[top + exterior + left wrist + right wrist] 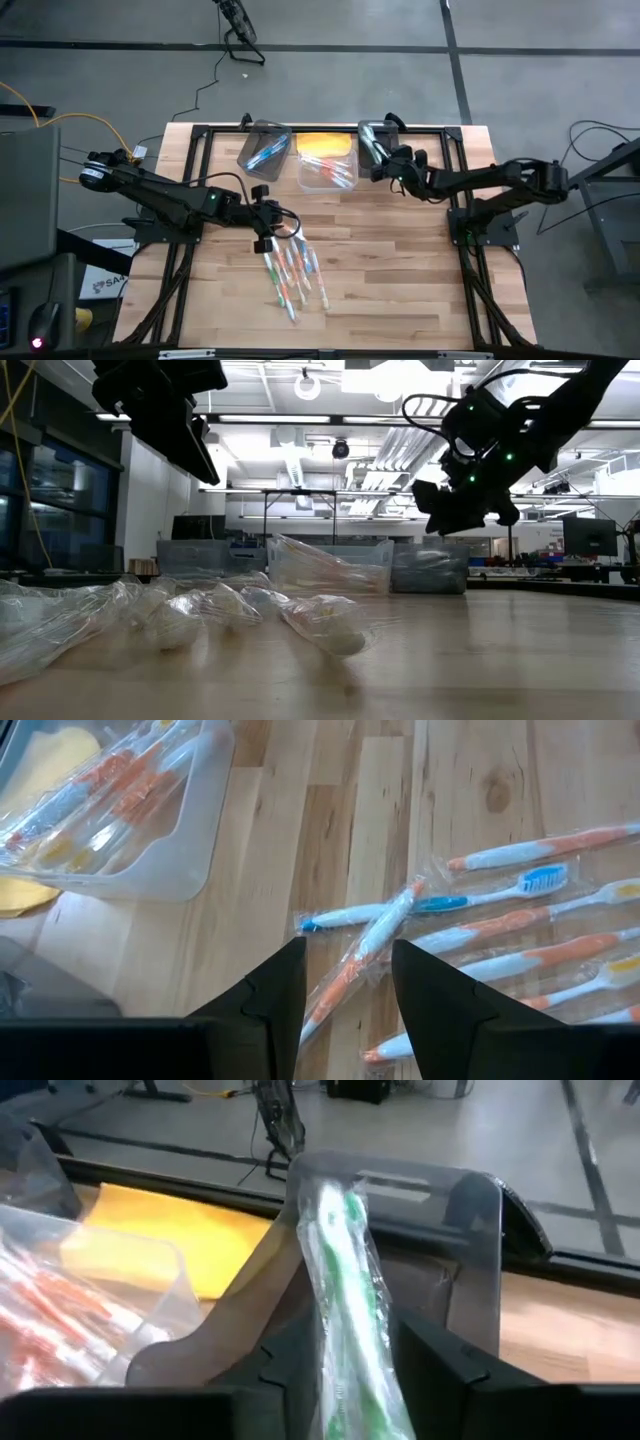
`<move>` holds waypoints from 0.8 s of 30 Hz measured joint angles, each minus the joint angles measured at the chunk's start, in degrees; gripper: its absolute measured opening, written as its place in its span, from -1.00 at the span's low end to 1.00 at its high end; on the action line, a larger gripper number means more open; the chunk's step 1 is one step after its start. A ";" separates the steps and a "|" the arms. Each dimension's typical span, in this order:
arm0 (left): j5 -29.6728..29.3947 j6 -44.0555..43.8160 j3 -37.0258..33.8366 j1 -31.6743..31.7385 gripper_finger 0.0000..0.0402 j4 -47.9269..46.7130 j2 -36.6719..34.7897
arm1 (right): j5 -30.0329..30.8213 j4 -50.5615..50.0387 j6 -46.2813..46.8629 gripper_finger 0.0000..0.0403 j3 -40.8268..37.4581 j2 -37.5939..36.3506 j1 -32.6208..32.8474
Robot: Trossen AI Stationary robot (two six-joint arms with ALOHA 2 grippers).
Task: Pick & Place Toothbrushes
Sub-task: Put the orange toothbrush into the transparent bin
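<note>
- Currently: right claw (335,1380) over the dark bin (470,1230) at the table's far edge, a wrapped green brush (340,1300) between its fingers, which stand narrow and touch the wrapper on both sides; whether they grip or have begun to let go, I cannot tell.
- Brush axis: straight ahead from my fingertips, its far end over the bin's rim.
- Doing it well, I judge: part the fingers only once the brush hangs fully inside the walls, so it cannot catch the rim or slide into the clear bin (90,1310) beside it.
- Left claw (345,990): partly open, empty, above the loose brushes (290,270) mid-table, one orange brush (365,945) running out between its fingers.
</note>
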 joint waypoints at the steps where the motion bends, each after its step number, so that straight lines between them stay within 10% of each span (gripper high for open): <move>1: 0.00 -0.02 0.00 -0.02 -0.29 -0.02 0.00 | -0.40 -0.41 -0.05 -0.35 -0.02 -0.63 -0.02; 11: 0.19 -0.26 -0.18 0.00 -0.29 -3.93 0.00 | -8.90 -10.90 -0.39 0.10 0.00 -12.92 0.32; 24: 9.31 13.69 -9.43 1.61 -0.29 7.61 0.07 | -14.91 -15.43 -2.27 0.09 0.00 -22.42 10.64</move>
